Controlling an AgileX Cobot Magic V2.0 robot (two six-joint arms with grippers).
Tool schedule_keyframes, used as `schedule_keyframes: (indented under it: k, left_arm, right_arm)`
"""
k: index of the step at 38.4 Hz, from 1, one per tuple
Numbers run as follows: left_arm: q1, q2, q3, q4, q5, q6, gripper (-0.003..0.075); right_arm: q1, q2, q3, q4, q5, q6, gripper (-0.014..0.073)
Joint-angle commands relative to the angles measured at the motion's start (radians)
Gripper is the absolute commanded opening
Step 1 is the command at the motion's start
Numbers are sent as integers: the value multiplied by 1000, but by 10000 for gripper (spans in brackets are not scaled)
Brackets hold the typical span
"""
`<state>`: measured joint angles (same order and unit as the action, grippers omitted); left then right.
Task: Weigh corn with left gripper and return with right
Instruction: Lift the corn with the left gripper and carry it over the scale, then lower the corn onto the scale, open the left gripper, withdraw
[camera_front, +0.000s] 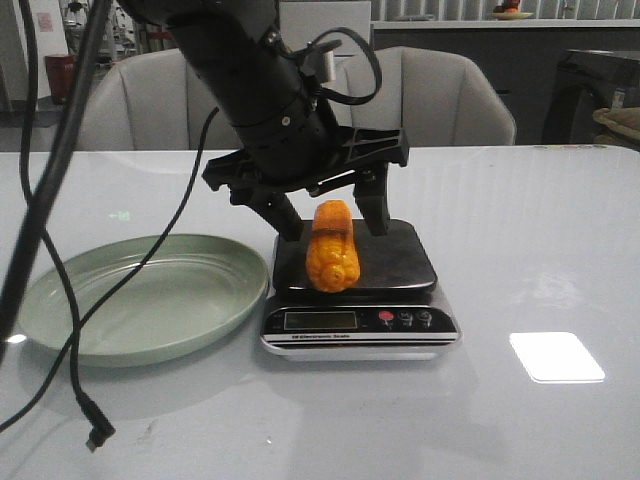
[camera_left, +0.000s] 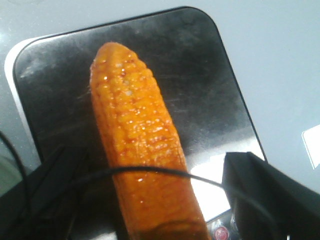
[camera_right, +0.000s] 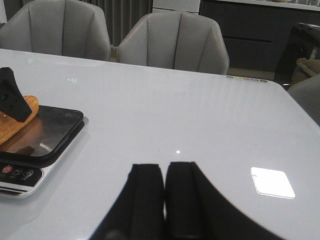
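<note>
On the white table (camera_front: 520, 250), seen from the front, one scale (camera_front: 357, 290) stands just right of one green plate (camera_front: 140, 295), and one corn (camera_front: 333, 248) lies lengthwise on the scale's black platform, its near end close to the front edge above the display. The left gripper (camera_front: 328, 214) hangs over the far end of the cob with its fingers spread wide, one on each side, and I see no contact with the kernels. A loose cable (camera_front: 70, 350) trails across the plate and ends on the table near the front edge. To the right of the scale the tabletop runs bare to its far edge, where two grey chairs (camera_front: 450, 95) stand. From the left wrist, the corn (camera_left: 140, 145) lies down the middle of the platform (camera_left: 210, 100), dark bare metal on both sides, a finger (camera_left: 270, 195) apart from it. From the right wrist, the right gripper (camera_right: 164, 200) is part open and empty, fingers close together, well apart from the scale (camera_right: 45, 145), with open table ahead.
</note>
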<state>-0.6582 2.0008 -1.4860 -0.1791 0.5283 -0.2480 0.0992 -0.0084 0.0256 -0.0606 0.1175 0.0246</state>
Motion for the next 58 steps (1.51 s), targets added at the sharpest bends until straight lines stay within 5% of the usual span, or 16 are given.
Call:
schedule_keyframes:
  k: [1, 17, 33, 58]
  left_arm:
    - [4, -100, -32, 19, -27, -4, 595]
    - [113, -379, 215, 73, -125, -4, 595]
    - [224, -926, 621, 179, -147, -2, 595]
    - [236, -1686, 1023, 393, -110, 8, 595]
  right_arm:
    - [-1, -19, 11, -12, -80, -6, 175]
    - [-1, -20, 11, -12, -80, -6, 175]
    - [-1, -20, 11, -12, -80, -6, 175]
    - [-1, -20, 11, -12, -80, -6, 175]
